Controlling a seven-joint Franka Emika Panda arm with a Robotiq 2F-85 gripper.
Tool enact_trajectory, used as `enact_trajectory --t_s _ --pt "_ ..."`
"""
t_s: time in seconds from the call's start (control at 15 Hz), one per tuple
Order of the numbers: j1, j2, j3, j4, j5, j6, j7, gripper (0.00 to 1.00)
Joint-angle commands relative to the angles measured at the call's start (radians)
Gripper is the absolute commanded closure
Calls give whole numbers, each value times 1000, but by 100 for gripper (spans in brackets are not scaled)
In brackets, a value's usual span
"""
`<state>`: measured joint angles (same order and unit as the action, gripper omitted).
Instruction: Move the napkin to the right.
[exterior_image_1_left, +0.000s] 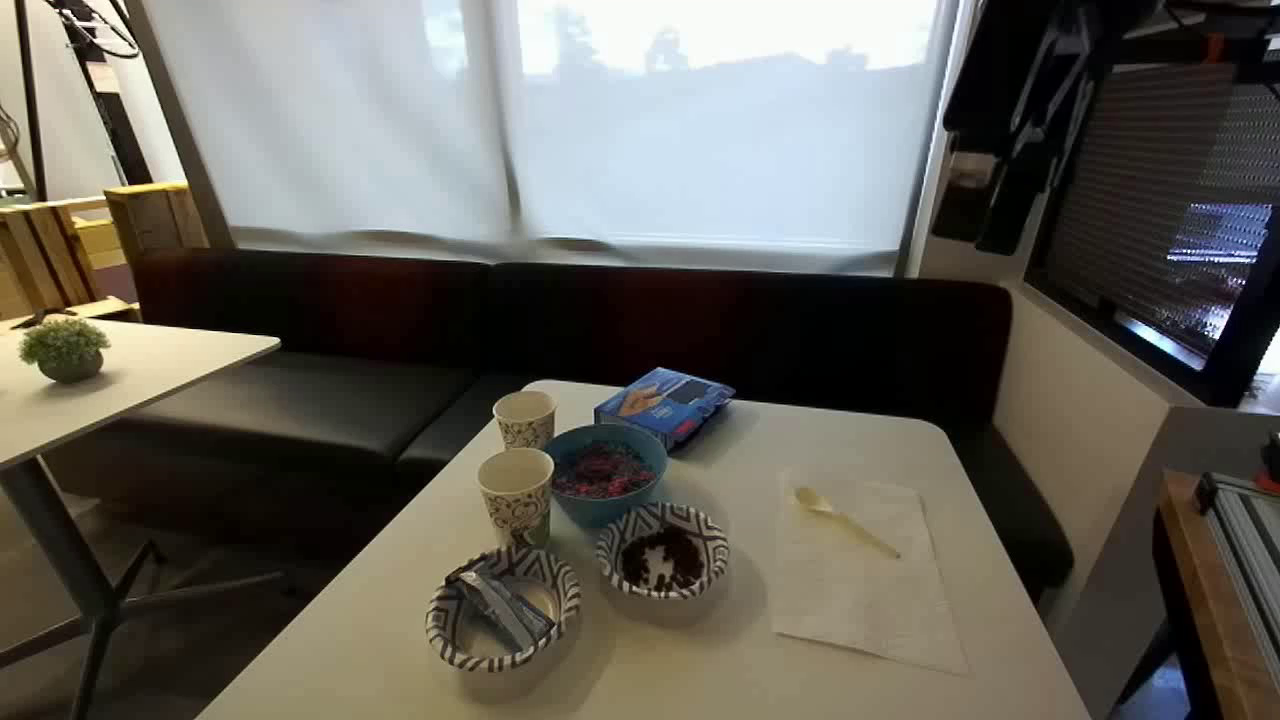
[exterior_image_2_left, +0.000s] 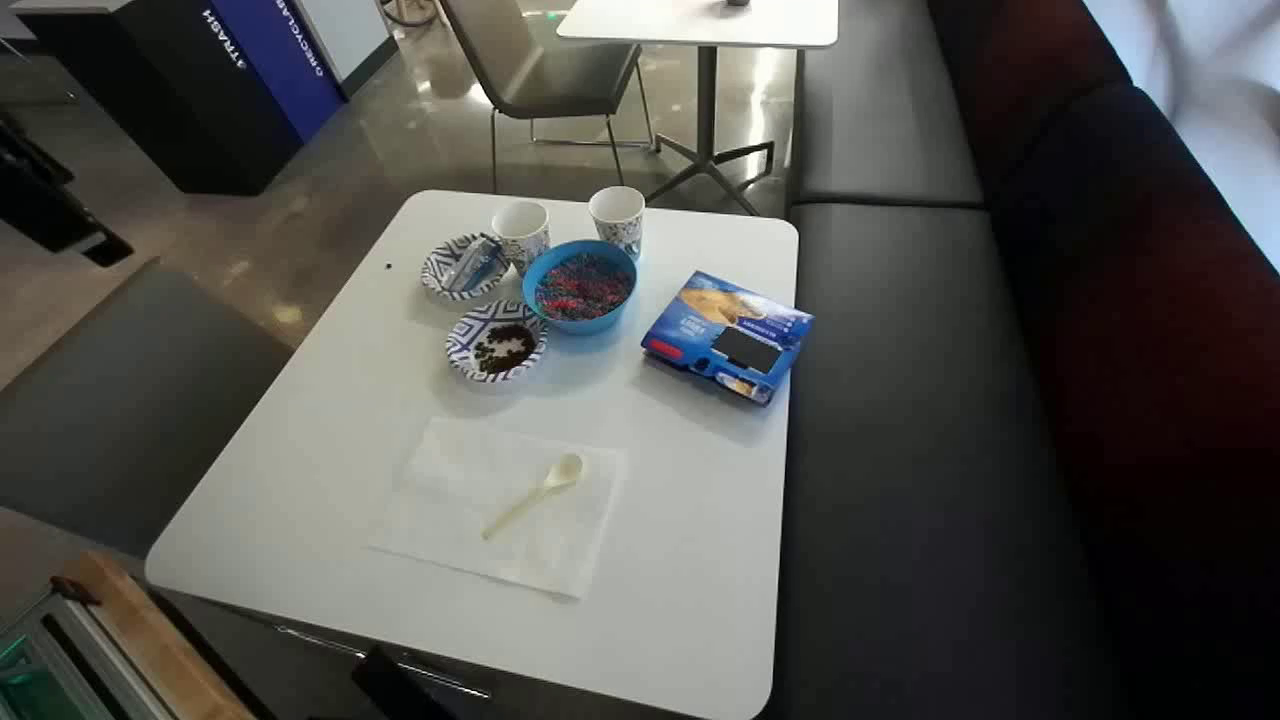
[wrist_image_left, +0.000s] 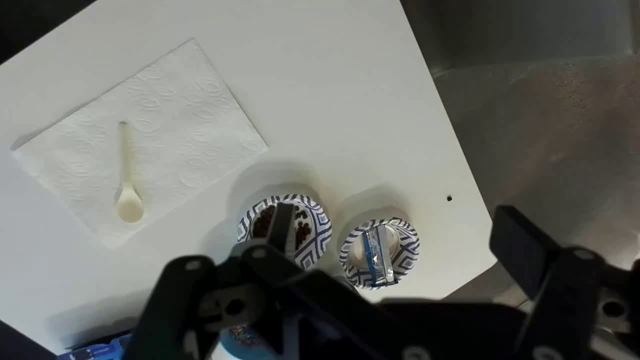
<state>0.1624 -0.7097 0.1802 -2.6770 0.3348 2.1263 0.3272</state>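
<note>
Apparently the approach is in hand: the gripper (wrist_image_left: 395, 218) stands spread, holding nothing. In an exterior view the napkin (exterior_image_1_left: 858, 592) lies flat near the right edge of the counter (exterior_image_1_left: 700, 670), a spoon (exterior_image_1_left: 844, 520) on it. Next should come a low pinch at the napkin's border, then a slow slide.

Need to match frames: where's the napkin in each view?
In an exterior view: napkin right of center, lower half.
In an exterior view: napkin left of center, lower half.
Wrist view: napkin on the left, mostly upper half.
Shared landmark: pale spoon lying on it.
</note>
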Motion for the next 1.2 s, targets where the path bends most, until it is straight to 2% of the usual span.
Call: enact_trajectory --t_s 0.0,1.0,1.13 --pt "-5 -1 4 2 2 -4 -2 0" --pt "-5 0 4 2 2 -4 -2 0" --pt "-67 39 35 -14 -47 78 62 0"
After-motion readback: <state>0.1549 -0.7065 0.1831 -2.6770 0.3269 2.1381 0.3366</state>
